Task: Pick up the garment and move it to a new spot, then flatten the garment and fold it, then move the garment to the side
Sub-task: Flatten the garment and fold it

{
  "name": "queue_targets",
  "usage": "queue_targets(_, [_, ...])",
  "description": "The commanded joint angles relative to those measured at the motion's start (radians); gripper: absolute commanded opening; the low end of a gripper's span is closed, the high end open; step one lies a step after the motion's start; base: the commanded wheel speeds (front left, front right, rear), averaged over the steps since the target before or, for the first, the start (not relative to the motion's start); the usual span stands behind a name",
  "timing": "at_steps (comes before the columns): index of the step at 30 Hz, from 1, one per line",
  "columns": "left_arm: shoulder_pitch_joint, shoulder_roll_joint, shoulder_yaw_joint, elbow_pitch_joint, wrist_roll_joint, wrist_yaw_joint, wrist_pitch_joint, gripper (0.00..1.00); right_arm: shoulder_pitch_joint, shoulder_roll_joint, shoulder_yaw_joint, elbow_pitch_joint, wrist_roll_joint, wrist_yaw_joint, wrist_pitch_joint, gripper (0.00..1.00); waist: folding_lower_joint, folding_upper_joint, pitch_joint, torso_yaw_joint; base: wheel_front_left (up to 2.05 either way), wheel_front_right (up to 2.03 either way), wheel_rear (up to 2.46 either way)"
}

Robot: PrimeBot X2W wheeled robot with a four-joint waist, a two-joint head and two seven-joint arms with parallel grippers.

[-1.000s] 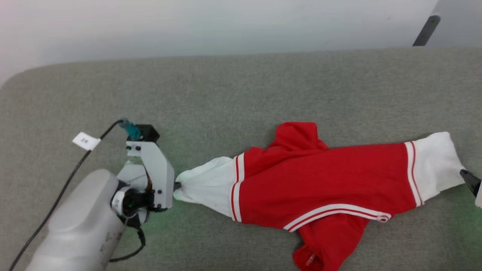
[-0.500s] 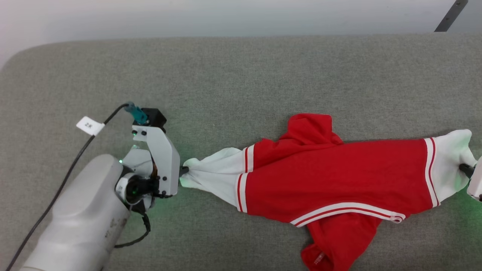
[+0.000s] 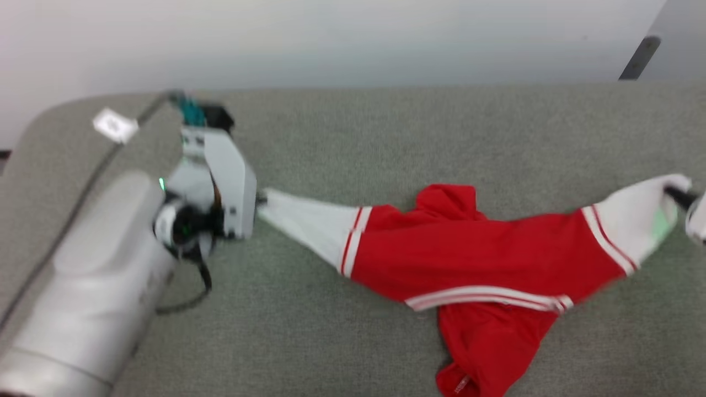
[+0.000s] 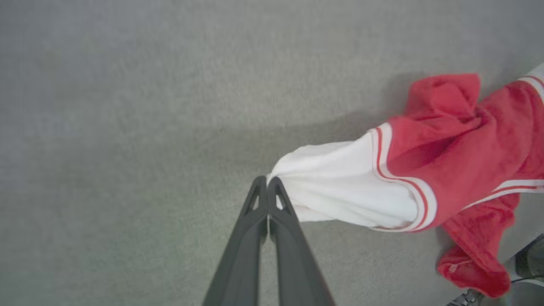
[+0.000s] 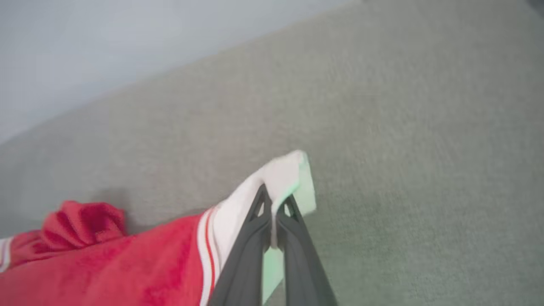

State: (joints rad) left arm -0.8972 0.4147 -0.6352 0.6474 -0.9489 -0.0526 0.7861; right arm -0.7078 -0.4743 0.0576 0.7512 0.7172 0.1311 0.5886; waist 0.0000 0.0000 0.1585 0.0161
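left gripper (image 3: 259,197): fingers pressed fully together, pinching the tip of the left sleeve end (image 4: 340,191). The cloth gathers to a point at the fingertips (image 4: 259,199).
right gripper (image 3: 675,194): at the right edge of the head view, closed on the right sleeve end (image 5: 280,174). White cloth is bunched over and around its tips.
garment (image 3: 474,259): a red jersey strung crosswise between the two grippers, right of centre on the surface. Both white sleeves are drawn out towards their grippers and the red body is lower in the head view between them.
stripe trim (image 3: 485,296): a red-and-white band along the near edge of the stretched part.
loose fold (image 3: 485,347): red cloth trailing towards the near side, below the trim.
red bunch (image 3: 447,201): crumpled cloth on the far side of the body.
surface (image 3: 386,138): grey-green woven upholstery, rounded at the far left corner.
cable tag (image 3: 115,124): a white label on the dark cable beside the left arm.
image quality: the head view is blurred.
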Motion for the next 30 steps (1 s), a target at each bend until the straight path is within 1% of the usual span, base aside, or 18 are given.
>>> queue_targets(1, [-0.044, 0.008, 0.007, -0.016, 0.011, 0.004, -0.002, 0.00, -0.024, 0.002, -0.001, -0.036, 0.021, -0.001, 0.001, 0.00, 0.0000, 0.0000, -0.056, -0.002, 0.00, 0.00, 0.00])
queue_targets(6, [-0.169, 0.003, 0.011, -0.028, 0.049, 0.010, -0.014, 0.00, -0.100, 0.030, -0.005, -0.145, 0.046, -0.001, -0.013, 0.00, 0.0000, 0.0000, -0.123, -0.003, 0.00, 0.00, 0.00])
queue_targets(12, [-0.357, -0.015, 0.030, 0.006, 0.107, 0.001, -0.106, 0.00, -0.250, 0.092, -0.012, -0.226, 0.013, -0.001, -0.081, 0.00, 0.0000, 0.0000, -0.163, -0.007, 0.00, 0.00, 0.00])
queue_targets(17, [-0.500, -0.037, 0.060, 0.071, 0.146, 0.004, -0.235, 0.00, -0.394, 0.155, -0.028, -0.224, -0.008, -0.001, -0.169, 0.00, 0.0000, 0.0000, -0.169, -0.007, 0.00, 0.00, 0.00])
queue_targets(20, [-0.564, -0.048, 0.070, 0.123, 0.159, 0.001, -0.282, 0.00, -0.464, 0.190, -0.037, -0.188, -0.008, -0.001, -0.189, 0.00, 0.0000, 0.0000, -0.166, -0.005, 0.00, 0.00, 0.00])
queue_targets(22, [-0.607, -0.055, 0.077, 0.153, 0.162, 0.001, -0.302, 0.00, -0.502, 0.208, -0.027, -0.162, -0.012, -0.001, -0.177, 0.00, 0.0000, 0.0000, -0.153, -0.004, 0.00, 0.00, 0.00])
queue_targets(24, [-0.659, -0.047, 0.084, 0.172, 0.172, 0.008, -0.320, 0.00, -0.550, 0.216, -0.029, -0.148, -0.020, -0.001, -0.180, 0.00, 0.0000, 0.0000, -0.114, -0.006, 0.00, 0.00, 0.00])
queue_targets(27, [-0.719, -0.046, 0.088, 0.189, 0.184, 0.011, -0.333, 0.00, -0.609, 0.224, -0.028, -0.134, -0.036, -0.001, -0.194, 0.00, 0.0000, 0.0000, -0.025, -0.005, 0.00, 0.00, 0.00])
queue_targets(30, [-0.776, -0.046, 0.093, 0.198, 0.192, 0.020, -0.356, 0.00, -0.672, 0.221, -0.028, -0.112, -0.075, -0.001, -0.240, 0.00, 0.0000, 0.0000, 0.074, -0.005, 0.00, 0.00, 0.00])
